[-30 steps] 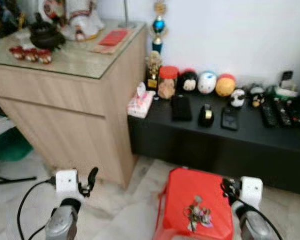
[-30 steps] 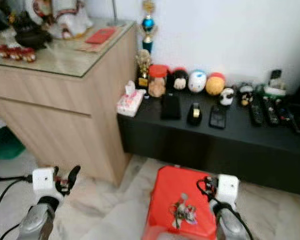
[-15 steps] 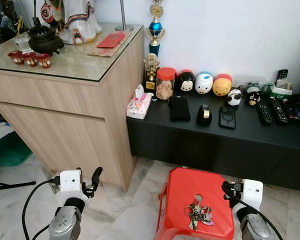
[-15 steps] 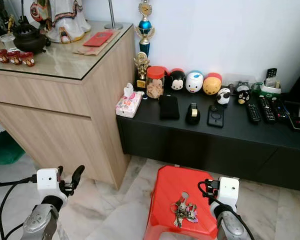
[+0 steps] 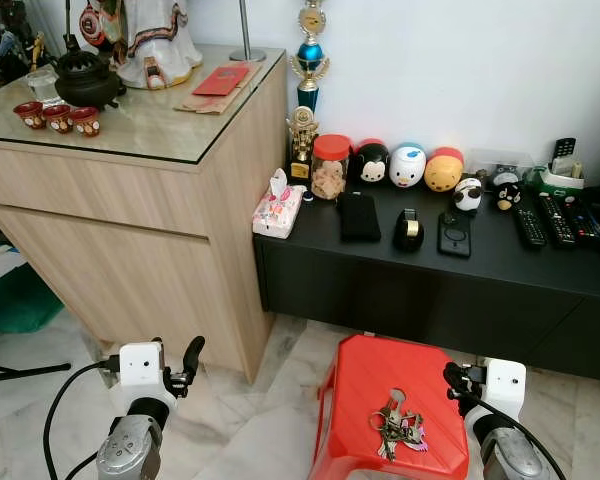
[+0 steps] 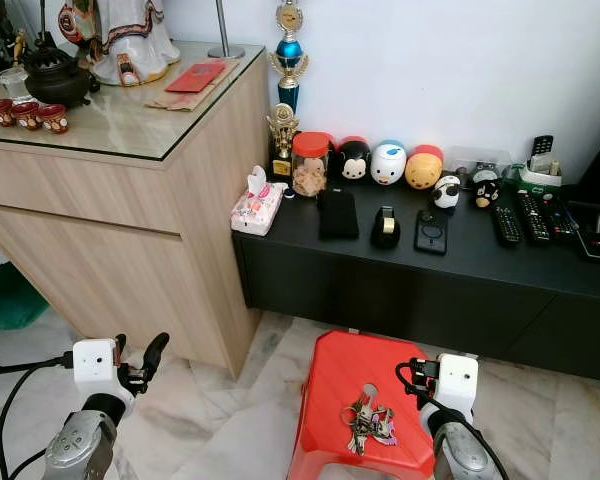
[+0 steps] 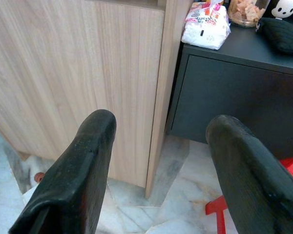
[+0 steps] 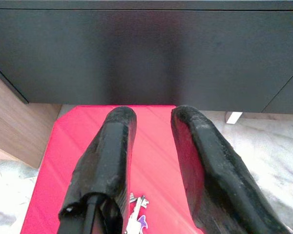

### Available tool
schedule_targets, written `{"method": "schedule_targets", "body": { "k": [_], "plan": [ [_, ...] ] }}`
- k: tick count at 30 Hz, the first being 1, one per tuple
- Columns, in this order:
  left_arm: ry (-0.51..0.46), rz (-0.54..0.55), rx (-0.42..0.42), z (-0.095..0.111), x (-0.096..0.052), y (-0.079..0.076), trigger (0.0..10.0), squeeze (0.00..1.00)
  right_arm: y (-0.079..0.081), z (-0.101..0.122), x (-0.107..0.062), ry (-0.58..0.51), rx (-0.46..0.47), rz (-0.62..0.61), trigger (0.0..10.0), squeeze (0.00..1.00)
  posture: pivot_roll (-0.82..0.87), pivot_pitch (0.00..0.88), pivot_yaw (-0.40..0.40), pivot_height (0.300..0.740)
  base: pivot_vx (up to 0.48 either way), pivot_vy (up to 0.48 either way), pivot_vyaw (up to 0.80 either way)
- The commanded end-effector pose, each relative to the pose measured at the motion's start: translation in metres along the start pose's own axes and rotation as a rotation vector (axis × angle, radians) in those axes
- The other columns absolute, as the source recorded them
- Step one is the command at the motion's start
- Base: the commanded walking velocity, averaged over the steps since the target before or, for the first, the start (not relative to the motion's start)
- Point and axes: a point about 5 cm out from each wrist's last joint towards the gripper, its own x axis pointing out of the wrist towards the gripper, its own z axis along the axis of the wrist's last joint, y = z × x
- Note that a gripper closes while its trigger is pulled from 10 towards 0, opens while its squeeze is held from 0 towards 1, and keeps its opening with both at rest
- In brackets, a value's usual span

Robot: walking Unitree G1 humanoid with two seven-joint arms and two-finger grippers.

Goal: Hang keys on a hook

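the bunch of metal keys [image 5: 398, 425] is lying loose on the red plastic stool [image 5: 360, 390]; you're looking at light, floppy, slippery pieces, so pinch the ring. right gripper [image 8: 154, 161] is hovering above, fingers parted; left gripper [image 7: 156, 161] is idling wide open.

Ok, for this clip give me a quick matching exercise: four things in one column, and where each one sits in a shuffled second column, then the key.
Things:
1. keys
2. tissue pack
3. red envelope
4. remote controls

Places:
A. right end of the black cabinet
B. glass top of the wooden cabinet
C. on the red stool
D. left end of the black cabinet, beside the wooden one

Pairs: 1-C, 2-D, 3-B, 4-A
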Motion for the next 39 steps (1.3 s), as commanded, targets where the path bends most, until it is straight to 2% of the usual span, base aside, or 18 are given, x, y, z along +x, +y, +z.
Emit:
{"method": "schedule_targets", "body": {
  "k": [1,16,25,39],
  "plan": [
    [0.002,0.008,-0.01,-0.0028,-0.0023,0.0011,10.0,0.0,-0.0016,0.0008,0.0004,-0.003,0.008,-0.006,10.0,0.0,-0.09,0.0,-0.023,0.74,-0.244,0.0,0.0],
    [0.008,0.009,-0.008,-0.004,-0.0016,-0.0018,10.0,0.0,-0.0011,0.003,0.002,-0.007,-0.002,-0.001,10.0,0.0,-0.1,0.0,-0.03,0.74,-0.051,0.0,0.0],
    [0.011,0.005,-0.007,-0.005,-0.0007,-0.0029,10.0,0.0,0.002,0.0032,0.0034,0.001,-0.012,0.02,10.0,0.0,-0.1,0.0,-0.03,0.687,0.0,0.0,0.0],
    [0.007,0.0,-0.003,-0.0049,-0.0003,-0.0052,10.0,0.0,0.0011,0.003,0.0042,0.008,-0.018,0.014,10.0,0.0,-0.09,0.0,-0.034,0.677,0.0,0.0,0.0]
  ]
}}
